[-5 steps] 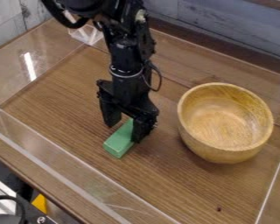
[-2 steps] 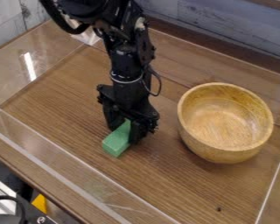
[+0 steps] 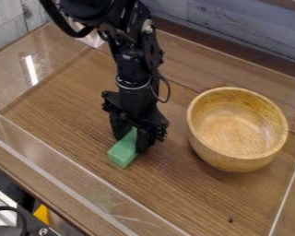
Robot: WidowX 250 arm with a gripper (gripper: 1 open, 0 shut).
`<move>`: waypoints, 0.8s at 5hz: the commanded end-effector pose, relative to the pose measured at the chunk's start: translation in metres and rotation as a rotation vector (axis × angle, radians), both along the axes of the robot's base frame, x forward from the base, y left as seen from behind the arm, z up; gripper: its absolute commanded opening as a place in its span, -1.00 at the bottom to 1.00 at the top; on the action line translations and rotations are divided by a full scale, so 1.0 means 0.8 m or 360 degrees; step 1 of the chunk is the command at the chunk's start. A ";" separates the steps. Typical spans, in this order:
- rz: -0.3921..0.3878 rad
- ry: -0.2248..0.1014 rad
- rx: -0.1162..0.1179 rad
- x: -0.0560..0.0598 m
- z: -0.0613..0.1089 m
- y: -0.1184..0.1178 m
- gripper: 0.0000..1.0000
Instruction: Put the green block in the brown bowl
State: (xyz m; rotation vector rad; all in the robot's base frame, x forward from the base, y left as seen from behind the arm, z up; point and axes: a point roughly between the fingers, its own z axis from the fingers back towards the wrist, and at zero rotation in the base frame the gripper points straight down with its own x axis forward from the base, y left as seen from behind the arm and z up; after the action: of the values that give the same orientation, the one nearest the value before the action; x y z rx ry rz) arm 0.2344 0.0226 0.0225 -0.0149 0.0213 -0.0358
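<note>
The green block (image 3: 124,150) lies on the wooden table, left of the brown bowl (image 3: 239,128). My black gripper (image 3: 137,138) points straight down over the block's far end, its fingers set on either side of that end and drawn in against it. The block's near end sticks out toward the front left and still rests on the table. The bowl is empty and stands about a hand's width to the right of the gripper.
A clear plastic wall (image 3: 64,180) rims the table along the front and left edges. A grey panel (image 3: 242,18) stands behind the table at the back right. Bare tabletop (image 3: 175,194) lies in front of the bowl.
The fingers have drawn in on the block's far end. The arm has moved down a little and the block has not shifted.
</note>
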 end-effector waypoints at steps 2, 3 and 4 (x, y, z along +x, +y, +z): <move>0.0007 -0.0066 -0.0007 0.003 0.019 -0.009 -1.00; 0.0003 -0.0075 -0.0014 0.003 0.023 -0.012 -1.00; -0.0005 -0.0089 -0.0021 0.004 0.027 -0.014 -1.00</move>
State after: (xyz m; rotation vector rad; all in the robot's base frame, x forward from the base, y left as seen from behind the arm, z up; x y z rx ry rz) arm 0.2320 0.0127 0.0341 -0.0306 0.0076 -0.0331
